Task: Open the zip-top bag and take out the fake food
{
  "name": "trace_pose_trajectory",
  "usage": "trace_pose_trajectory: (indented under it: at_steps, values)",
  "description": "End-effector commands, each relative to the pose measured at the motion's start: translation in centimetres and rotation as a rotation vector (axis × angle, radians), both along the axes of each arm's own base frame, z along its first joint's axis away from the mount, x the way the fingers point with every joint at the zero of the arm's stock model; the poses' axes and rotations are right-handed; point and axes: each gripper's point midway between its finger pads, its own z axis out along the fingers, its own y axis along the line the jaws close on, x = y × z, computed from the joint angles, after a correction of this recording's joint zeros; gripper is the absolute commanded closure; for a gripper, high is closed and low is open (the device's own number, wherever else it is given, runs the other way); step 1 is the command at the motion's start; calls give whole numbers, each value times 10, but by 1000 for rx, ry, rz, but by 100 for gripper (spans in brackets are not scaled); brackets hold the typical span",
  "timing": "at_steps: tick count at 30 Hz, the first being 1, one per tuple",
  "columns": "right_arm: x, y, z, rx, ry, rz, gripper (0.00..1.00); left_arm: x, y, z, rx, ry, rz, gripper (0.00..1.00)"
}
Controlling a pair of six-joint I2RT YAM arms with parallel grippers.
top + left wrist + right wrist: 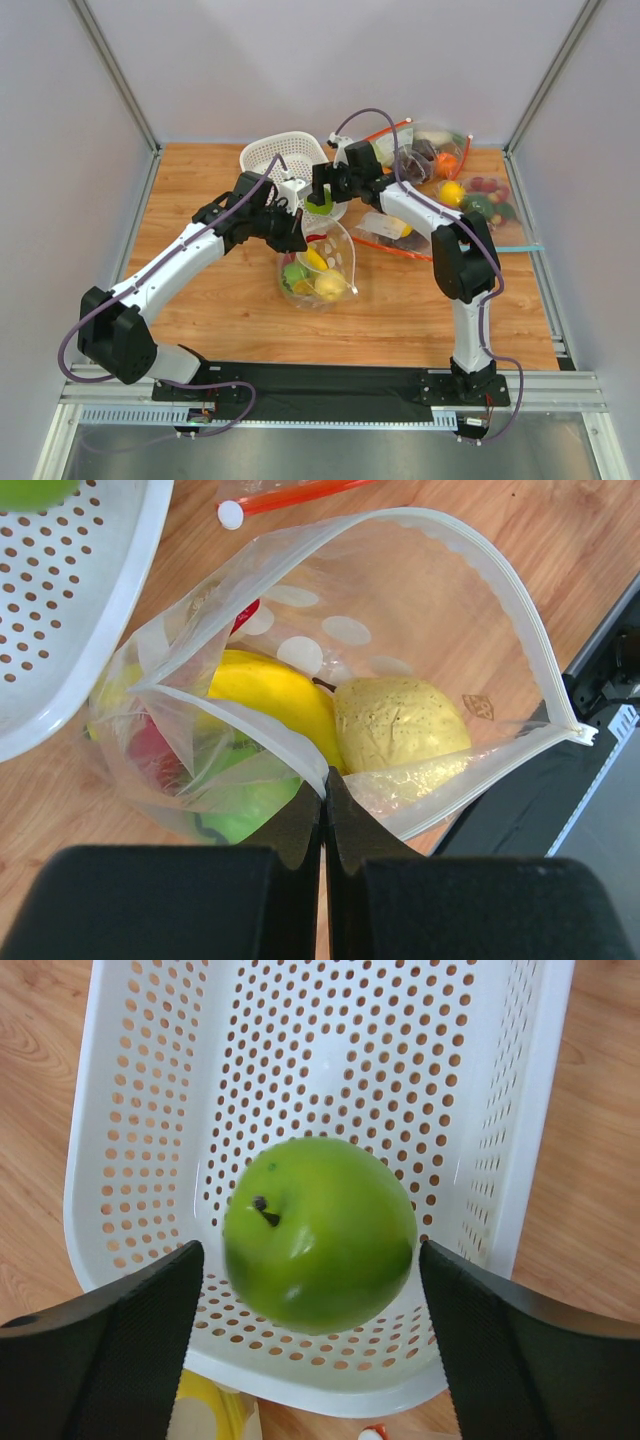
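1. The polka-dot zip-top bag (322, 268) lies on the wooden table (200, 190) at the middle of the overhead view, just below the white basket (280, 158).
2. The left gripper (325, 795) is clenched on the bag's near rim. Its fingers are pressed together with the plastic between them, and the mouth gapes wide.
3. Inside the bag I see a banana (265, 695), a yellowish round fruit (400, 725) beside it, a green apple (240, 820) low down and a red piece (150, 752) behind folded plastic.
4. The right gripper (310, 1260) hangs over the basket with its fingers spread wide. A second green apple (320, 1232) shows between them, touching neither.
5. I cannot tell whether that apple rests on the basket floor.
6. Undotted bags (440, 170) of other fruit lie at the upper right.
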Motion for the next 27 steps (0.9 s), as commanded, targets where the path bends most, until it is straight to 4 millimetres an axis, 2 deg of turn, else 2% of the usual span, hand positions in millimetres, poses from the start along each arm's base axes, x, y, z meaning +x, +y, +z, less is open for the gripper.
trace_pose_trajectory:
  at_steps: [1,6,10,11,12,13,14,15,16,17,18,19,20,21,22,23,24,26,27]
  values:
    - [13,3,40,21,-110,3,8,0,0,14,-27,-40,-21,100]
    - [11,3,49,32,-126,7,4,0,0,13,-23,-37,-19,100]
    - [7,-12,67,11,-176,-33,4,2,3,15,-19,-49,-8,100]
    - [3,-17,90,23,-217,-44,4,2,4,15,-21,-48,-7,100]
    - [-2,-26,88,0,-221,-65,4,3,4,16,-21,-52,-5,100]
    - [-4,-33,95,-14,-246,-74,4,3,5,16,-20,-50,-2,100]
    - [-13,-42,124,-5,-295,-89,4,4,5,17,-22,-51,1,100]
    - [-17,-55,120,-44,-294,-134,4,4,5,17,-23,-51,0,100]
    - [-25,-65,127,-70,-302,-147,5,3,5,18,-25,-51,-1,100]
    - [-37,-73,148,-67,-339,-161,5,3,5,18,-25,-51,-1,100]
    - [-44,-81,156,-78,-350,-172,5,3,5,19,-27,-53,-3,100]
    - [-55,-90,149,-119,-330,-192,5,3,5,19,-29,-56,-2,100]
    - [-63,-93,153,-131,-336,-185,6,3,5,20,-30,-56,-1,100]
    - [-80,-94,171,-119,-370,-180,6,2,5,20,-31,-57,-3,100]
    - [-93,-95,161,-147,-346,-161,7,3,5,21,-31,-60,-2,100]
    - [-104,-93,164,-155,-358,-141,7,2,5,21,-33,-57,-3,100]
    - [-125,-81,171,-146,-377,-96,9,2,5,21,-33,-57,-3,100]
    - [-150,-72,160,-158,-346,-37,10,2,5,20,-33,-54,-2,100]
    - [-168,-57,158,-129,-326,10,11,2,5,21,-34,-55,-3,100]
